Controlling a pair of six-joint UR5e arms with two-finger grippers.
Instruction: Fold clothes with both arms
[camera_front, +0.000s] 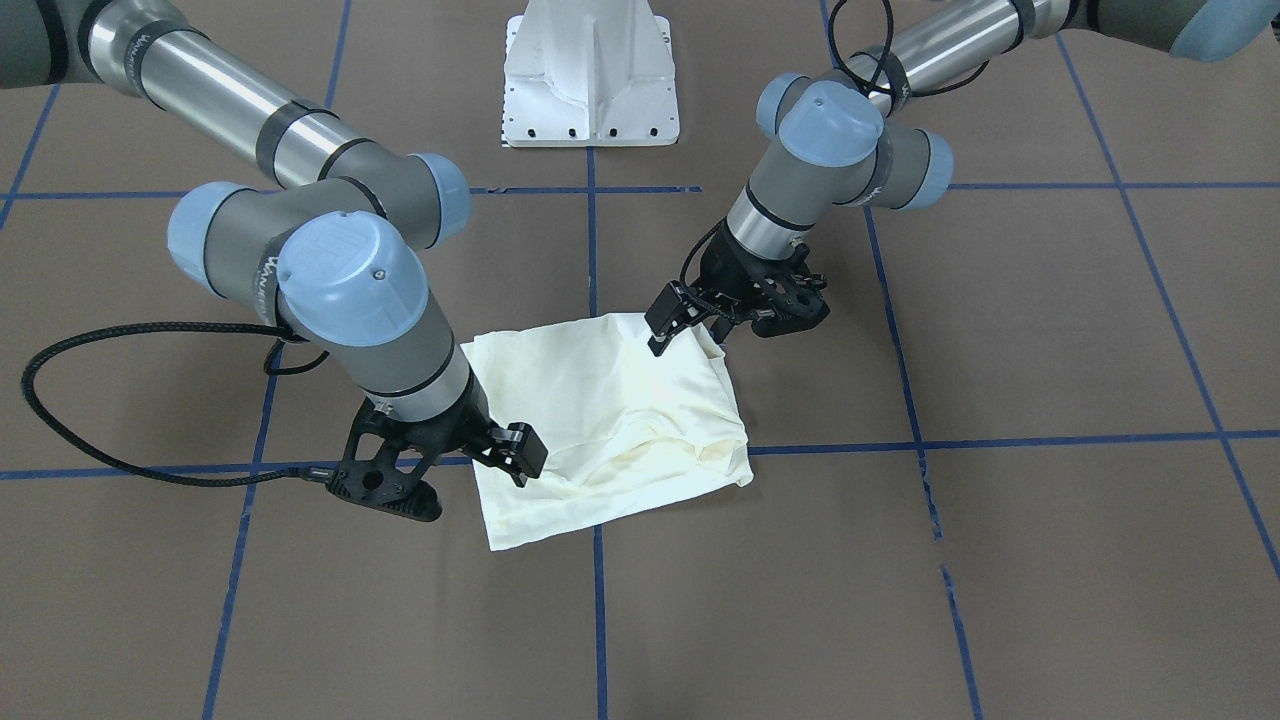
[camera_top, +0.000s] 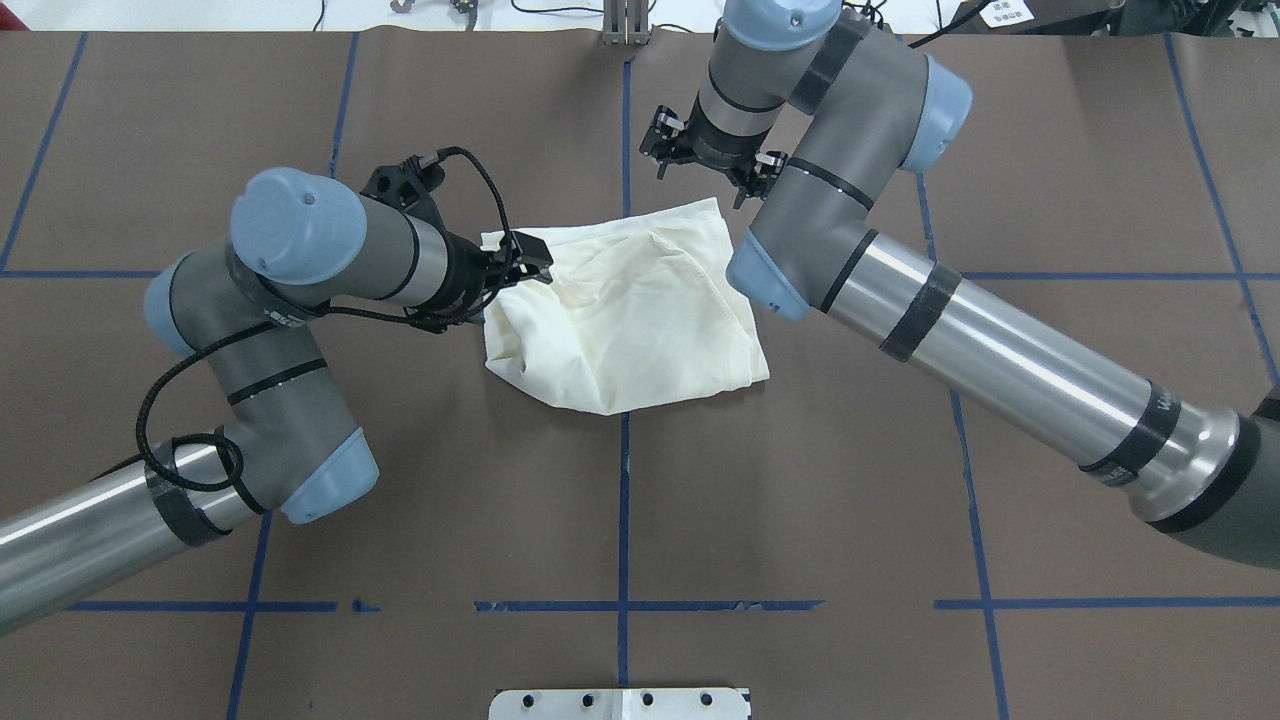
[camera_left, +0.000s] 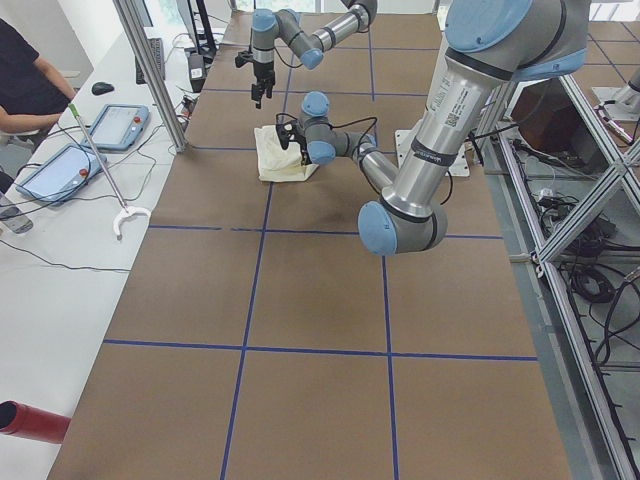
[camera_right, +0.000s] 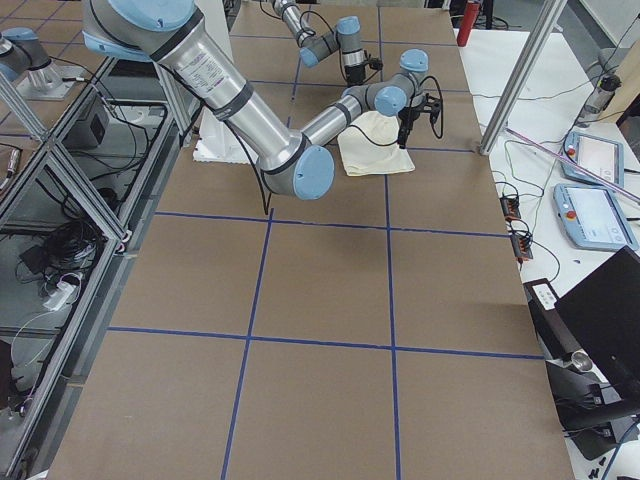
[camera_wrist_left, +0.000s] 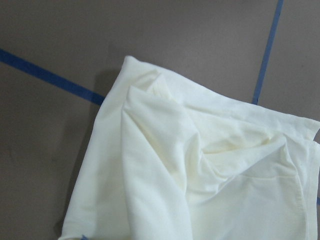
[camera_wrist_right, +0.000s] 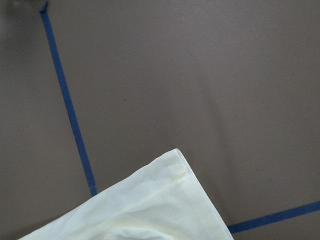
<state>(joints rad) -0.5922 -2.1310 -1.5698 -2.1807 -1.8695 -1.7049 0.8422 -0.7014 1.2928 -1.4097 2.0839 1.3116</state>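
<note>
Jaws on left arm (camera_front: 822, 150) and right arm (camera_front: 345, 300) gape empty beside shirt (camera_front: 600, 400).

Plain cream shirt (camera_front: 610, 400), centre frame, on a brown table (camera_front: 1050, 330) gridded with blue tape lines (camera_front: 1000, 441). The left arm (camera_front: 775, 200) and right arm (camera_front: 230, 95) are grey and silver with light blue joint caps. The left gripper (camera_front: 690, 330) and right gripper (camera_front: 512, 455) are black. At top centre is a white pedestal base (camera_front: 590, 80).

Shirt (camera_top: 620, 320) corner behind right arm (camera_top: 800, 230)
</note>
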